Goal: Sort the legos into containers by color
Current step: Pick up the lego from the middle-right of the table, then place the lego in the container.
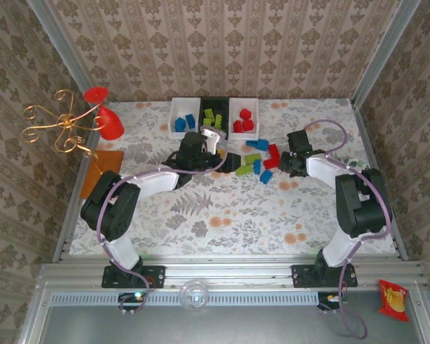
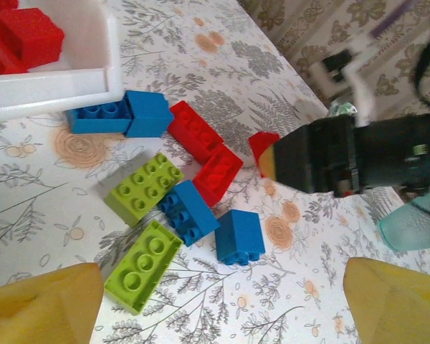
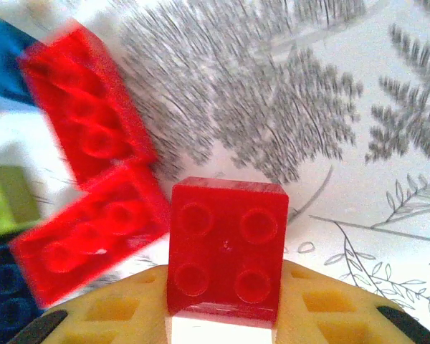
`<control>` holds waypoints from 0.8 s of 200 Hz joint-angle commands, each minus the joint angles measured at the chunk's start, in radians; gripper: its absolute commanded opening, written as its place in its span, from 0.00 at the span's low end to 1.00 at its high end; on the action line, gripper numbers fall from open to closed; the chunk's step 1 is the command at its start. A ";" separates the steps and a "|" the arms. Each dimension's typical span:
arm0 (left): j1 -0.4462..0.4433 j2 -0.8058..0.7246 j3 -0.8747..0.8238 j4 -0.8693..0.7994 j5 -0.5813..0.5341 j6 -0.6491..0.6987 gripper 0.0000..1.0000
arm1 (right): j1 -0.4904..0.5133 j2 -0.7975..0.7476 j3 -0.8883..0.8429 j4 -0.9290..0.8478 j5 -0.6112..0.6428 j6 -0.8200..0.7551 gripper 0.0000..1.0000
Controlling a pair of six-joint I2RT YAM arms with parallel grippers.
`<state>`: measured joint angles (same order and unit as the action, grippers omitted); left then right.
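The flowery table (image 1: pixel 201 215) has three bins at 12 o'clock, and a few bricks are already sorted: blue in the left white bin (image 1: pixel 173 111), green in the black bin (image 1: pixel 225 107), red in the right white bin (image 1: pixel 256 107). About ten loose legos (image 1: pixel 256 161) lie at 6 o'clock from the red ones, so I think most of the work is left. The left gripper (image 1: pixel 228 162) has its fingers wide apart and empty, the right gripper (image 3: pixel 226 315) squeezes a red square brick (image 3: pixel 226 247) at the pile's 3 o'clock side, and I can read no words anywhere.
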<state>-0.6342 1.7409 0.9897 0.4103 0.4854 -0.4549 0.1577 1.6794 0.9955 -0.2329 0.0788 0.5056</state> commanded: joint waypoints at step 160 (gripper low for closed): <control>0.029 -0.106 0.007 0.073 -0.505 0.203 0.89 | 0.132 0.604 0.922 0.001 -0.164 -0.011 0.45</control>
<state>-0.5880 1.6741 0.9665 0.4461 0.1146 -0.3386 0.2924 2.2147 1.8004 -0.1768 -0.0490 0.4973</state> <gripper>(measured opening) 0.882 0.431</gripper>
